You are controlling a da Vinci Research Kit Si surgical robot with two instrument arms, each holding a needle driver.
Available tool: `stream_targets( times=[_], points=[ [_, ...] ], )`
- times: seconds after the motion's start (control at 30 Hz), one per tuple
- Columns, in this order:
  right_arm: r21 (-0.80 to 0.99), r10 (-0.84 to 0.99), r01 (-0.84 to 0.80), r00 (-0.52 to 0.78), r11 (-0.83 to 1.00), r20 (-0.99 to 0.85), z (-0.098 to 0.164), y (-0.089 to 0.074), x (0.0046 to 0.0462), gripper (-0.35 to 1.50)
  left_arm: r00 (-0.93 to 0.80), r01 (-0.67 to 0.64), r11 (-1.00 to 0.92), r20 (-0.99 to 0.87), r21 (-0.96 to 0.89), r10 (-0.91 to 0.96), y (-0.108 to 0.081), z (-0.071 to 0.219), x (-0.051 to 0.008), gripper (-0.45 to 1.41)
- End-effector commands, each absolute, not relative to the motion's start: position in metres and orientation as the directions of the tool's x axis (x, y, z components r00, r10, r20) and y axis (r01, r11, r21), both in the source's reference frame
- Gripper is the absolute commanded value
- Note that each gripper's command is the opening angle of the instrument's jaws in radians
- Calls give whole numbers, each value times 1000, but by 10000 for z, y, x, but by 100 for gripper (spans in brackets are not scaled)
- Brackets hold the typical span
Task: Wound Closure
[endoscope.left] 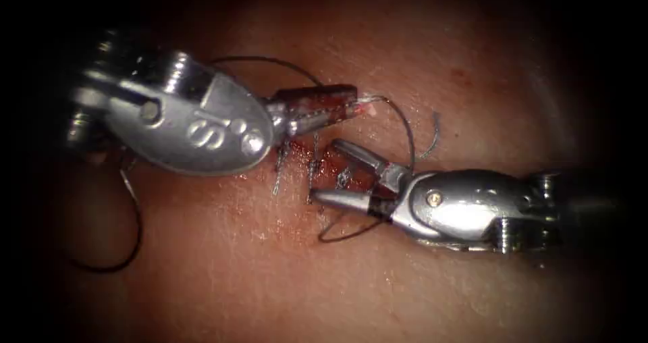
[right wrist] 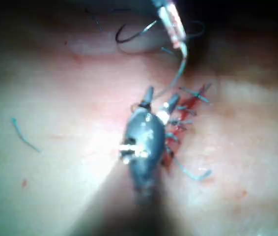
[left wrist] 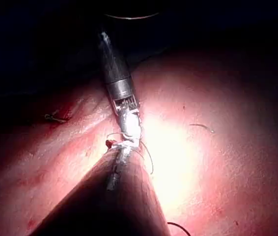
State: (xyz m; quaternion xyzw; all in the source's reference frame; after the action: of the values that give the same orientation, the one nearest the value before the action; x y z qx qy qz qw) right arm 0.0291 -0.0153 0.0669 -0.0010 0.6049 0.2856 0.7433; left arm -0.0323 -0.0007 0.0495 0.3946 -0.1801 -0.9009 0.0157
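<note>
From the endoscope, nearest me is the right tool, coming in from the right with its jaws spread wide: one tip points up toward the cut, the other lies low on the tissue. Nothing sits between them — it holds nothing. A loop of thread runs down past its upper jaw, and a dark strand curls under its lower one. In the right wrist view I see the same forked tips just beside the stitches.

Beyond it, across the cut, are three stitches with stiff tails standing over the red fluid. A short cut end of thread lies loose on the tissue to the right.

Farthest is the left tool, reaching in from the left, jaws clenched on the thread at their very tip. The strand arcs from there down toward the right tool. Behind the left tool more thread sweeps back in a big loop. I cannot make out the needle — its place I cannot tell.
</note>
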Motion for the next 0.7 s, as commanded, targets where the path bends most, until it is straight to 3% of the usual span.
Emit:
stream_targets(
  times=[0.03, 0.33, 0.7],
  points=[
    [349, 425, -420, 101, 838, -900, 672, -160, 297, 42, -689, -104, -936, -703, 338, -177, -9, 506, -331, -45],
    [357, 415, -416, 56, 837, -908, 667, -160, 291, 44, -697, -58, -948, -693, 314, -187, -12, 569, -343, -45],
    [369, 396, -371, -5, 852, -918, 656, -173, 280, 32, -701, -49, -956, -692, 290, -174, -4, 614, -339, -45]
  ],
)
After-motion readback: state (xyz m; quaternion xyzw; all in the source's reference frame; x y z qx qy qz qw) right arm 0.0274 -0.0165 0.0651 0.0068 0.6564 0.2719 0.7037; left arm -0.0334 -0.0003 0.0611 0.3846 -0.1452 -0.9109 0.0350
